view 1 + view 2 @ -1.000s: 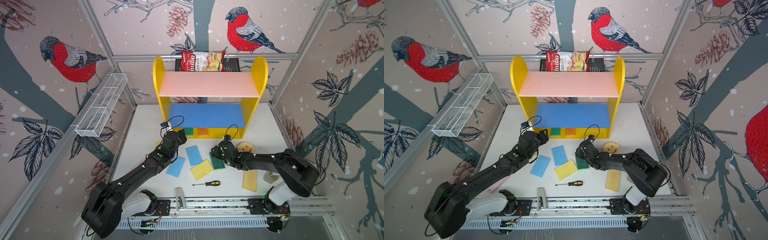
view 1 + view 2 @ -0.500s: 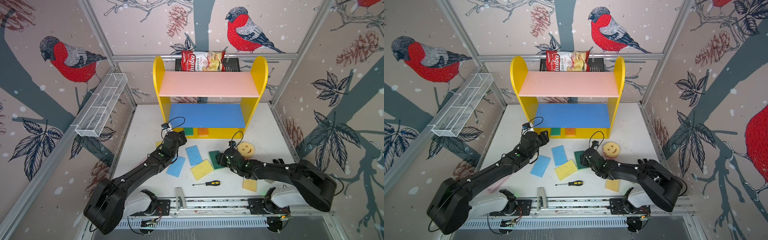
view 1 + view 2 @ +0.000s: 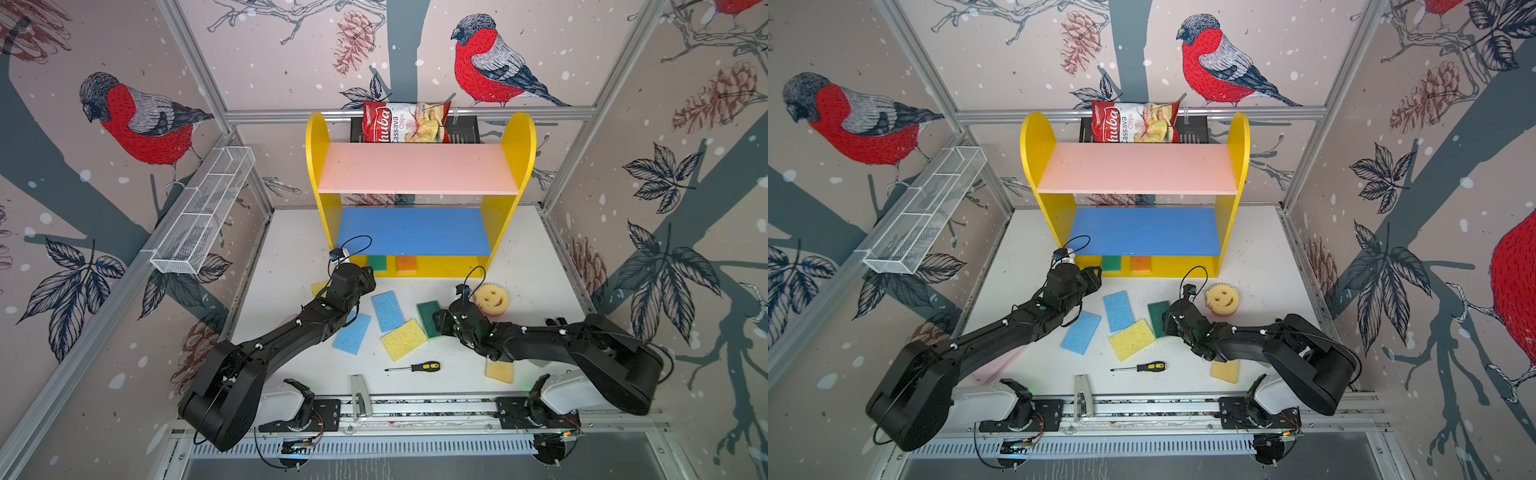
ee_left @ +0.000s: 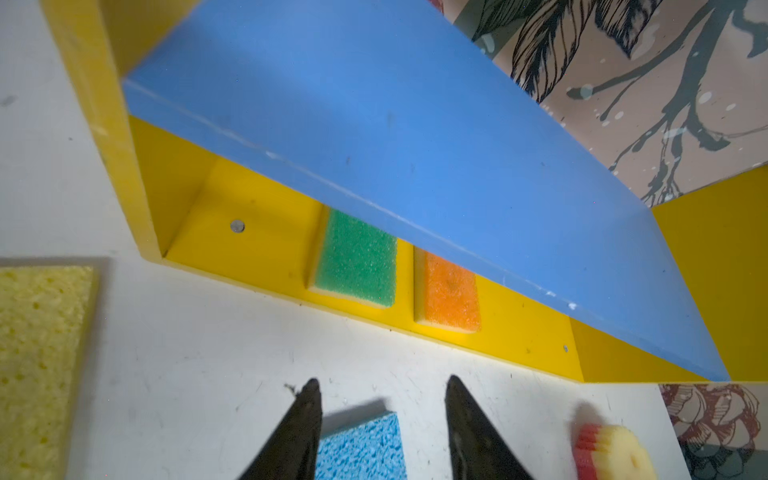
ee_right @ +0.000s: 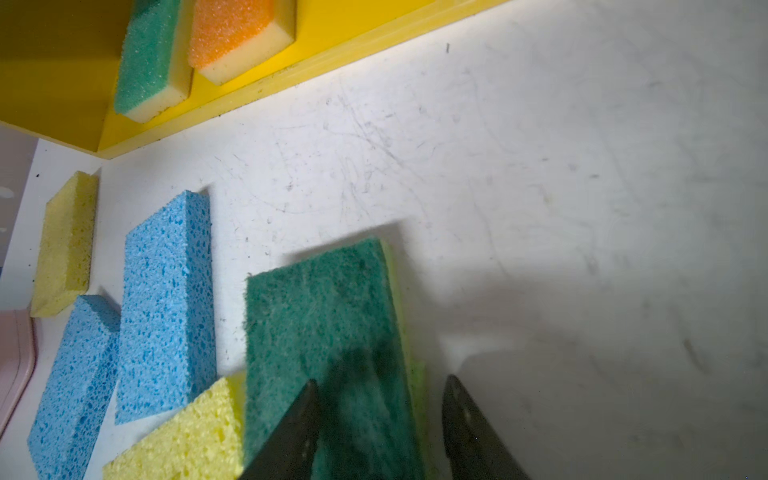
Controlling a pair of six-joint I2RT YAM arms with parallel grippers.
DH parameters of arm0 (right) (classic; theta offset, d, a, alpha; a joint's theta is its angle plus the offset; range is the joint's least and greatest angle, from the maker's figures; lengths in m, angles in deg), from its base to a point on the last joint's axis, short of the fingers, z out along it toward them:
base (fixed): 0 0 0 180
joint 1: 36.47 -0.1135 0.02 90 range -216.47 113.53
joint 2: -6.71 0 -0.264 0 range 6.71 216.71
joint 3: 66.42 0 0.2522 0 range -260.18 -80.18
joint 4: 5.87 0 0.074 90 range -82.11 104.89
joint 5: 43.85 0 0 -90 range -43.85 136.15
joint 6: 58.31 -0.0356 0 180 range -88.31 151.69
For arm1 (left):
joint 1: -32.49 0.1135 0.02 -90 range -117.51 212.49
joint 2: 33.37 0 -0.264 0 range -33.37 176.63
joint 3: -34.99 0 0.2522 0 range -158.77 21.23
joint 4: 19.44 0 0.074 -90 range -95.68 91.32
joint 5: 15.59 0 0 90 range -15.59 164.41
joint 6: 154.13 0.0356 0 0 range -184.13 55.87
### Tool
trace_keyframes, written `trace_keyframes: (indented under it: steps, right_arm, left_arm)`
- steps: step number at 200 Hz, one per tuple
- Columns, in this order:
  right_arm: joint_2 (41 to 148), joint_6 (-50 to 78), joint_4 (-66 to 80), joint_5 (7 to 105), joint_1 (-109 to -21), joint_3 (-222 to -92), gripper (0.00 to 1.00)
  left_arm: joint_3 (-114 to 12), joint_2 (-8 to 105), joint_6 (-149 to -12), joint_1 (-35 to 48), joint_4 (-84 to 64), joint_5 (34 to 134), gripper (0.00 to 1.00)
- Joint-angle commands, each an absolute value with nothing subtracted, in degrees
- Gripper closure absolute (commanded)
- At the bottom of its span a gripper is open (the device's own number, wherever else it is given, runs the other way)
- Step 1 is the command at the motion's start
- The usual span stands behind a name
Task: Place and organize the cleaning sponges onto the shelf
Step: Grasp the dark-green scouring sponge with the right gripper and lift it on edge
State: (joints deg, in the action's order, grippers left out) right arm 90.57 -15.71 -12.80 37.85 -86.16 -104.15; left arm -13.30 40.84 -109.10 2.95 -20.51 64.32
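The shelf (image 3: 415, 230) stands at the back, and a green sponge (image 4: 355, 259) and an orange sponge (image 4: 446, 293) lie on its yellow base. On the table lie two blue sponges (image 3: 387, 311) (image 3: 352, 333), yellow ones (image 3: 403, 338) (image 3: 499, 370) (image 3: 319, 287), a dark green one (image 3: 428, 318) and a smiley sponge (image 3: 491, 298). My left gripper (image 4: 380, 384) (image 3: 368, 276) hovers open and empty before the shelf base, above a blue sponge (image 4: 361, 449). My right gripper (image 5: 381, 382) (image 3: 436, 322) is open, low over the dark green sponge (image 5: 324, 316). One fingertip is above the sponge and the other past its edge.
A screwdriver (image 3: 419, 367) lies near the front rail beside a metal bracket (image 3: 358, 392). A chips bag (image 3: 405, 122) sits in a black basket (image 3: 465, 131) behind the shelf. A white wire tray (image 3: 203, 212) hangs on the left wall. Something pink (image 3: 286, 322) lies under the left arm.
The right arm has dropped lower and drawn its gripper back over the dark green sponge, uncovering the smiley sponge. Both grippers' jaws have narrowed. The left gripper has come lower.
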Motion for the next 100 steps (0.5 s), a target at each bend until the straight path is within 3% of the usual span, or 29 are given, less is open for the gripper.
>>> trace_keyframes:
  steps: [1,23,56,88,100]
  right_arm:
    - [92.1,-15.24,-10.92,42.31,-85.18,-103.7,0.55]
    - [91.67,-15.47,-11.42,42.61,-84.59,-102.89,0.55]
    - [90.5,-15.58,-11.67,42.6,-84.19,-102.03,0.86]
    - [89.56,-15.6,-11.68,42.3,-83.63,-102.29,0.99]
    - [88.94,-15.69,-12.14,42.31,-82.9,-102.57,1.0]
  left_arm:
    - [-13.19,42.15,-110.01,3.39,-23.58,67.57,0.59]
    - [-13.22,43.24,-110.7,3.45,-23.42,68.17,0.61]
    - [-12.12,45.72,-111.84,3.43,-26.22,70.03,0.67]
    - [-13.78,48.43,-112.65,3.46,-25.94,72.95,0.7]
    - [-14.43,49.04,-112.65,3.4,-25.82,73.67,0.7]
